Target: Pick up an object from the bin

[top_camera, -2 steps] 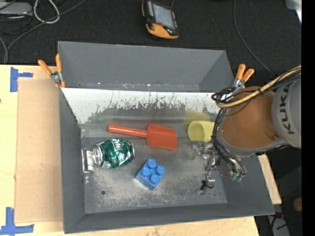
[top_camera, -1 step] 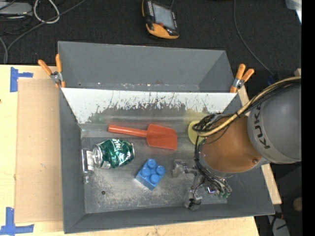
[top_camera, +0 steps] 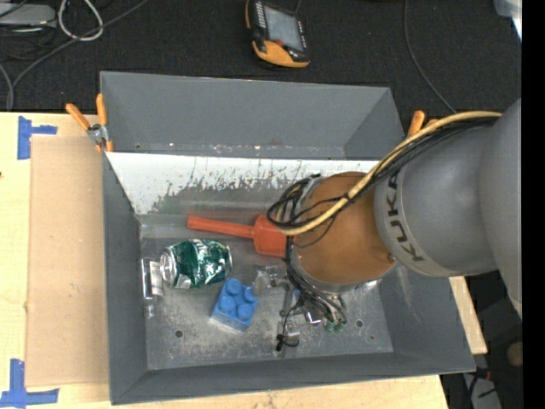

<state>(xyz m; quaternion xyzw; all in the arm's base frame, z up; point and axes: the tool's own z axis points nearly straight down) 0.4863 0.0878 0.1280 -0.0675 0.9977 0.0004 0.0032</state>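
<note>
My gripper [top_camera: 300, 312] hangs low over the front middle of the bin floor, under the arm's orange cover. A blue toy brick [top_camera: 234, 303] with studs lies just to its left, a little apart from it. Farther left lies a crushed green and silver can [top_camera: 192, 265] on its side. An orange tool [top_camera: 228, 226] with a long thin handle and a cone-shaped end lies across the bin behind the gripper; its cone end runs up against the orange cover. I see nothing held in the gripper.
The arm and its orange cover with black and yellow cables reach in from the right and hide the bin's right half. The bin's sloping grey walls close in on all sides.
</note>
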